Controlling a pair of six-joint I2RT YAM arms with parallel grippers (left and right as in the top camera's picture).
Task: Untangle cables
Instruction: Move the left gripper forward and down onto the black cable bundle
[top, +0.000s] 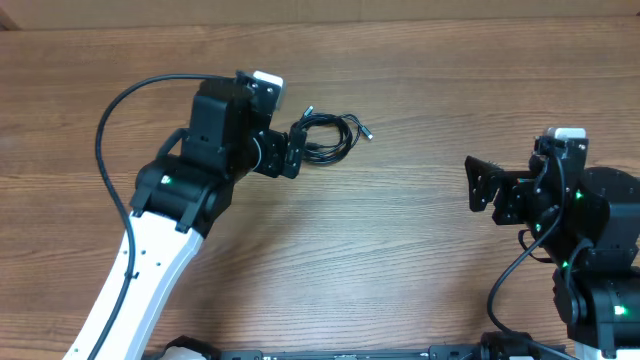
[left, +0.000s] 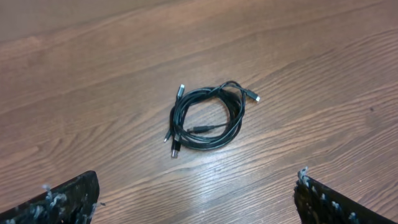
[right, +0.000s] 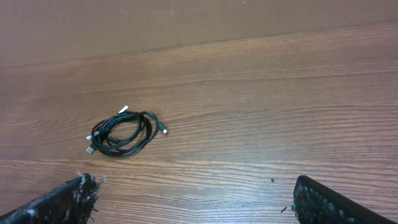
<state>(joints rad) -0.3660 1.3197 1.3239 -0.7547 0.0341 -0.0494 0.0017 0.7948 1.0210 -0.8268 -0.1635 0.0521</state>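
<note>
The cables (top: 330, 138) lie as one small coiled bundle of thin black cords on the wooden table (top: 400, 260), with silver plug ends sticking out of it. My left gripper (top: 293, 150) is open high above the table. In the left wrist view the cables (left: 240, 112) sit ahead of the open left gripper (left: 198, 177), and nothing is between its fingers. My right gripper (top: 480, 185) is open well to the right of the bundle. From the right wrist the cables (right: 148, 132) appear far off to the left of the right gripper (right: 191, 182).
A thick black cable (top: 110, 130) loops off the left arm over the table's left side. Bare wood stretches between the bundle and the right arm. The table's far edge (right: 249, 37) meets a brown wall.
</note>
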